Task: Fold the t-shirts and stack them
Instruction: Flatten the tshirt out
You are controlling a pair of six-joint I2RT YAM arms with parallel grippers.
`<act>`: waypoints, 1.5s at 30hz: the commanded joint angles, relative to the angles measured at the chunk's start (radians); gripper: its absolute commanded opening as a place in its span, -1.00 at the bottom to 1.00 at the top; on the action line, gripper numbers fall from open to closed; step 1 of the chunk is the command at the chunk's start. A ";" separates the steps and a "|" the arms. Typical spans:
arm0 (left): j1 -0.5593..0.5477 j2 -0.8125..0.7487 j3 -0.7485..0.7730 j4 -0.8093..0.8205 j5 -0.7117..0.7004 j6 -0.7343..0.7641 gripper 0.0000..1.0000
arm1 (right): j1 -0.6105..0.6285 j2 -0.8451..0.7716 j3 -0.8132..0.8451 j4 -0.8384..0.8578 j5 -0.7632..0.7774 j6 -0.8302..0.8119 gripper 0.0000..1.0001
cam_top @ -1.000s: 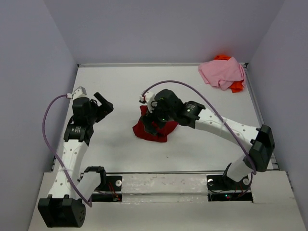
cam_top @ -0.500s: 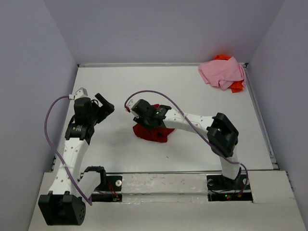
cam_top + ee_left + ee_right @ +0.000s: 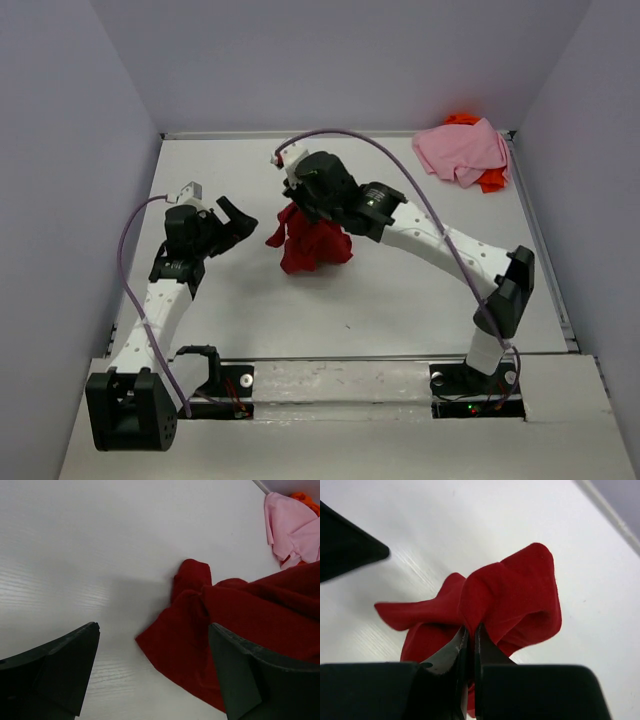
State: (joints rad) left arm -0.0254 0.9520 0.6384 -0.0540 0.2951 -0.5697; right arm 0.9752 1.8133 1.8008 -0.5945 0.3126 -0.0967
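- At the middle of the tabletop (image 3: 400, 300), top external view: the right gripper (image 3: 298, 208) is pinched closed on the upper end of the dark red t-shirt (image 3: 314, 246). The shirt hangs beneath it as a crumpled bunch, its long axis running from the far side toward the near edge. The left gripper (image 3: 236, 218) stands just beside the bunch on its left, jaws spread wide and empty, pointed at the cloth. The light pink t-shirt (image 3: 462, 150) lies over the bright orange t-shirt (image 3: 491, 181) in the far right corner, well apart from both arms.
- Left wrist view: the two fingers (image 3: 55, 665) frame the red cloth, which lies ahead and mostly to the right of the gap. A loose lobe reaches toward the middle — whether it rests on the surface cannot be told.
- Right wrist view: the jaws meet on a single fold, and the rest of the shirt billows beyond the tips.
- Judgement: the left arm is nearer the free lower cloth. A second hold there would depend on that cloth lying between the open jaws.
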 commanded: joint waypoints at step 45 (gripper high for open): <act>0.001 0.165 0.185 -0.075 -0.057 0.110 0.98 | -0.274 0.055 0.025 -0.139 -0.270 -0.118 0.63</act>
State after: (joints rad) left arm -0.0246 1.1118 0.7769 -0.1040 0.2676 -0.4828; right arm 0.6258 1.7386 1.8458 -0.6979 -0.0669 -0.0132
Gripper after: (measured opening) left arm 0.989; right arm 0.828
